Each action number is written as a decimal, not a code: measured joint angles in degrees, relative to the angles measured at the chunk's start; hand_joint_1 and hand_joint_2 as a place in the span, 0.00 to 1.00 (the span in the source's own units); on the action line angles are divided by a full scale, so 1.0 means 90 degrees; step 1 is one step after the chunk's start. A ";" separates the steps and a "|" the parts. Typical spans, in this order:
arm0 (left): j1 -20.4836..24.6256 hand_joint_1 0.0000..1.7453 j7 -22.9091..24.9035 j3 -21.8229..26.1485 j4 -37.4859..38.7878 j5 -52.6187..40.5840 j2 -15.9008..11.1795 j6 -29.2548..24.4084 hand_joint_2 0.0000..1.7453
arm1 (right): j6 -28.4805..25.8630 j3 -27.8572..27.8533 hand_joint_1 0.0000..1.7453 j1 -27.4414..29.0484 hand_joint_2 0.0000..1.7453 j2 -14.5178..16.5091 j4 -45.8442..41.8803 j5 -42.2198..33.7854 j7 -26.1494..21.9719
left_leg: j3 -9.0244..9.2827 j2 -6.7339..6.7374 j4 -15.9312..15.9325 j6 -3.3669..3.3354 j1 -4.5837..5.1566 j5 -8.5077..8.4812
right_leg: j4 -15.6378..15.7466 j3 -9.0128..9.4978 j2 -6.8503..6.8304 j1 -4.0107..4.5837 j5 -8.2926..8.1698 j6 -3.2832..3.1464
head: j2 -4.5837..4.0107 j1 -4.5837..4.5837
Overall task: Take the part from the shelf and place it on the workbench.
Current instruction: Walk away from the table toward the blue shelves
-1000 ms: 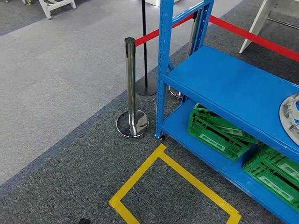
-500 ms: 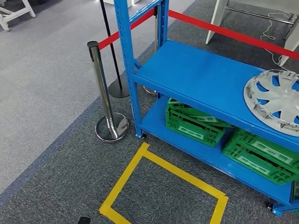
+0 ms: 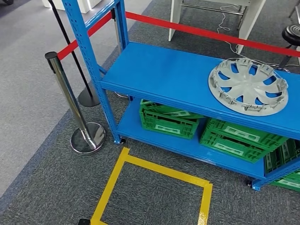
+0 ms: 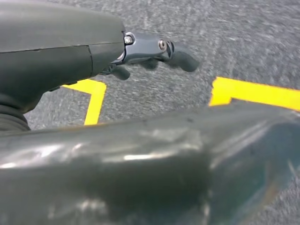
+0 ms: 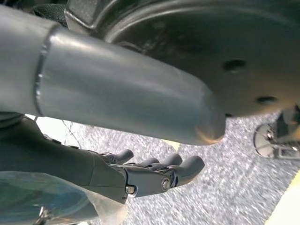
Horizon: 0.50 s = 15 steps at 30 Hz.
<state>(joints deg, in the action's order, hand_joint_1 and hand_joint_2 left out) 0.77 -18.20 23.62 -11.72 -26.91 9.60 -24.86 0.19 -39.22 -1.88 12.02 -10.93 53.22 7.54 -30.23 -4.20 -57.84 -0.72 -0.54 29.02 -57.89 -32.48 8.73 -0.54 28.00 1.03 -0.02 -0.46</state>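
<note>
While it lies flat on the shelf's [image 3: 166, 75] upper deck, the hubcap [image 3: 248, 85] sits toward the deck's right end, hollow side up, its front rim near the deck's front lip. Round, it has no long axis. Left of it the deck is bare blue. Green crates [image 3: 205, 129] fill the deck below. A red rope [image 3: 212, 33] runs behind the shelf; a chrome post [image 3: 72, 108] stands left of it. Yellow tape [image 3: 155, 180] marks a square on the carpet in front. The left hand [image 4: 148, 51] and right hand [image 5: 141, 173] hang over carpet, fingers loosely extended, holding nothing.
</note>
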 joint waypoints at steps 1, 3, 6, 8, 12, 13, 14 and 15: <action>0.0009 0.00 -0.0001 0.0001 -0.0001 0.0004 0.0002 0.0004 0.00 | 0.0001 -0.0008 0.00 0.0016 0.00 -0.0001 0.0000 -0.0001 -0.0001 | 0.0013 0.0078 0.0037 -0.0025 -0.0003 -0.0022 | -0.0016 -0.0040 -0.0044 -0.0004 0.0012 0.0038 | 0.0000 -0.0001; 0.0017 0.00 -0.0010 0.0005 -0.0002 0.0011 0.0012 0.0016 0.00 | 0.0003 -0.0024 0.00 0.0019 0.00 -0.0002 0.0000 -0.0007 -0.0008 | 0.0046 0.0260 0.0129 -0.0088 -0.0015 -0.0066 | -0.0328 -0.0238 -0.0400 0.0018 0.0231 0.0092 | 0.0000 -0.0032; -0.0005 0.00 -0.0018 0.0030 -0.0002 0.0011 0.0018 0.0019 0.00 | 0.0004 -0.0035 0.00 -0.0012 0.00 -0.0002 0.0000 -0.0017 -0.0035 | 0.0051 0.0583 0.0150 -0.0126 0.0012 -0.0066 | -0.1518 -0.0829 -0.0883 0.0011 0.0820 0.0159 | 0.0000 -0.0058; -0.0012 0.00 -0.0018 0.0058 -0.0002 0.0005 0.0015 0.0004 0.00 | 0.0006 -0.0038 0.00 -0.0001 0.00 -0.0003 0.0000 -0.0016 -0.0046 | 0.0058 0.0780 0.0148 -0.0120 0.0018 -0.0051 | -0.1742 -0.0921 -0.0941 -0.0011 0.0795 0.0193 | 0.0000 -0.0057; 0.0022 0.00 -0.0019 0.0095 -0.0002 -0.0004 0.0020 -0.0031 0.00 | 0.0014 -0.0045 0.00 0.0017 0.00 -0.0007 -0.0001 0.0023 -0.0089 | 0.0091 0.0942 0.0122 -0.0026 0.0043 0.0004 | -0.0175 -0.0008 -0.1077 -0.0018 0.0125 0.0145 | 0.0000 -0.0051; 0.0038 0.00 -0.0022 0.0104 -0.0002 -0.0004 0.0021 -0.0048 0.00 | 0.0024 -0.0046 0.00 0.0019 0.00 -0.0007 -0.0001 0.0033 -0.0107 | 0.0095 0.0959 0.0113 0.0004 0.0056 0.0012 | 0.0018 0.0114 -0.1097 -0.0010 0.0091 0.0107 | 0.0000 -0.0046; 0.0050 0.00 -0.0024 0.0112 -0.0002 -0.0004 0.0021 -0.0066 0.00 | 0.0043 -0.0046 0.00 0.0022 0.00 -0.0007 0.0000 0.0044 -0.0120 | 0.0097 0.0968 0.0110 0.0032 0.0065 0.0013 | 0.0061 0.0146 -0.1100 0.0004 0.0106 0.0065 | 0.0000 -0.0043; 0.0059 0.00 -0.0025 0.0115 -0.0002 -0.0003 0.0023 -0.0081 0.00 | 0.0064 -0.0047 0.00 0.0026 0.00 -0.0007 0.0000 0.0055 -0.0125 | 0.0110 0.0971 0.0112 0.0059 0.0059 0.0009 | 0.0067 0.0142 -0.1090 0.0009 0.0097 0.0025 | 0.0000 -0.0040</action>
<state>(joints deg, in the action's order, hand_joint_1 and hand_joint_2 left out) 1.30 -18.43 24.65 -11.74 -26.94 9.80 -25.59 0.77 -39.64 -1.64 11.96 -10.93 53.72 6.41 -29.24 4.54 -56.83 -0.19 -0.01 29.10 -57.29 -31.21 -1.08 -0.46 28.87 1.25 -0.02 -0.82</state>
